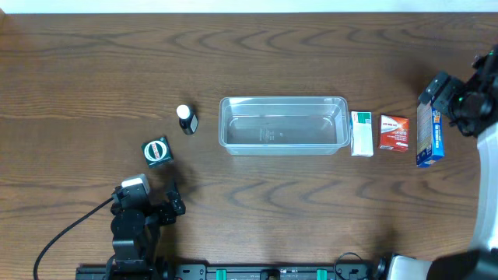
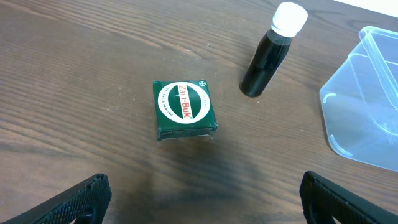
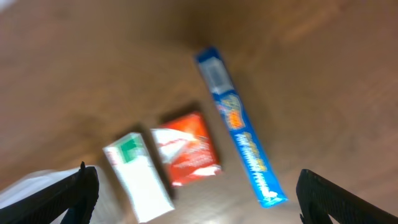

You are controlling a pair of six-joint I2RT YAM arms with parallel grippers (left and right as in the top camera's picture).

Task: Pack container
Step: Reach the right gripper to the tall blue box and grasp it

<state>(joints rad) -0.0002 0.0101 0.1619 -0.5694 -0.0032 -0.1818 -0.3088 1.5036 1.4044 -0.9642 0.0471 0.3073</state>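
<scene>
The clear plastic container (image 1: 283, 124) lies empty at the table's middle; its corner shows in the left wrist view (image 2: 367, 106). A small green box (image 1: 156, 150) (image 2: 184, 109) and a dark bottle with a white cap (image 1: 186, 119) (image 2: 268, 53) stand left of it. Right of it lie a white and green box (image 1: 361, 133) (image 3: 138, 176), a red box (image 1: 394, 131) (image 3: 186, 148) and a blue carton (image 1: 429, 136) (image 3: 239, 124). My left gripper (image 1: 152, 204) (image 2: 202, 202) is open and empty, short of the green box. My right gripper (image 1: 451, 97) (image 3: 196, 199) is open and empty above the blue carton.
The table (image 1: 257, 210) is dark wood. A black cable (image 1: 62, 233) runs from the left arm to the front edge. The right arm's white forearm is at the right edge.
</scene>
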